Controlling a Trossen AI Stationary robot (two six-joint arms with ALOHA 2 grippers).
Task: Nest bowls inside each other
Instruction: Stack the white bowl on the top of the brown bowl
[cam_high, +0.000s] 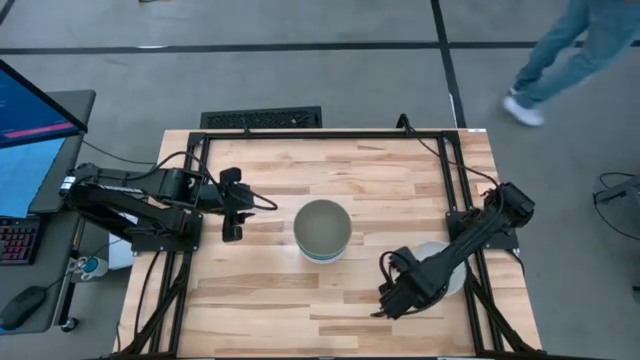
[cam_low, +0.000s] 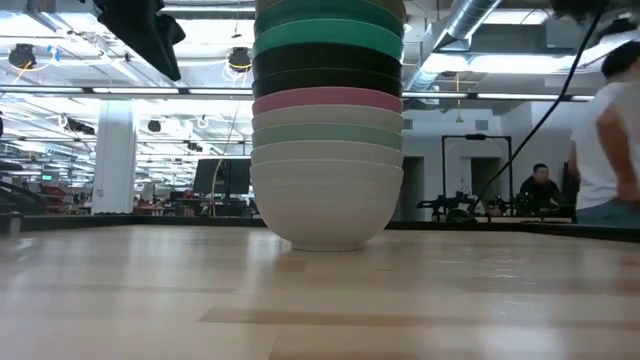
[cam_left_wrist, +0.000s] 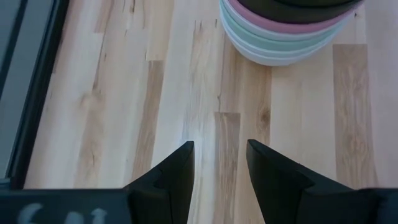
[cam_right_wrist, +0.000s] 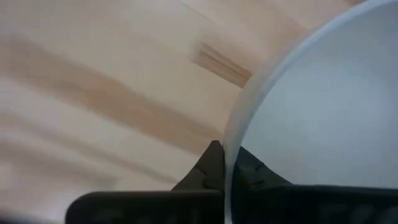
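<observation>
A tall stack of nested bowls (cam_high: 322, 230) stands on its white bottom bowl at the table's middle. In the low view the stack (cam_low: 327, 130) shows white, sage, pink, black and teal bands. In the left wrist view only the stack's lower bowls (cam_left_wrist: 280, 37) show. My left gripper (cam_high: 238, 207) hovers open, left of the stack and apart from it; its fingers (cam_left_wrist: 219, 146) point toward the stack over bare wood. My right gripper (cam_high: 408, 283) is near the table's right side, shut on a lone white bowl (cam_high: 428, 250) that the arm partly covers. My right gripper (cam_right_wrist: 227, 165) pinches the white bowl's rim (cam_right_wrist: 239, 118), with one finger (cam_right_wrist: 208, 165) outside the wall and the other inside, seen dimly through it. It holds the rim on the bowl's left near side. I cannot tell whether the bowl is lifted clear.
The wooden table top (cam_high: 270, 300) has a black frame along its edges (cam_high: 320, 135). Bare wood lies between the stack and the white bowl. A monitor and keyboard (cam_high: 20, 140) sit beyond the left edge. A person (cam_high: 560, 60) walks on the floor beyond the far right corner.
</observation>
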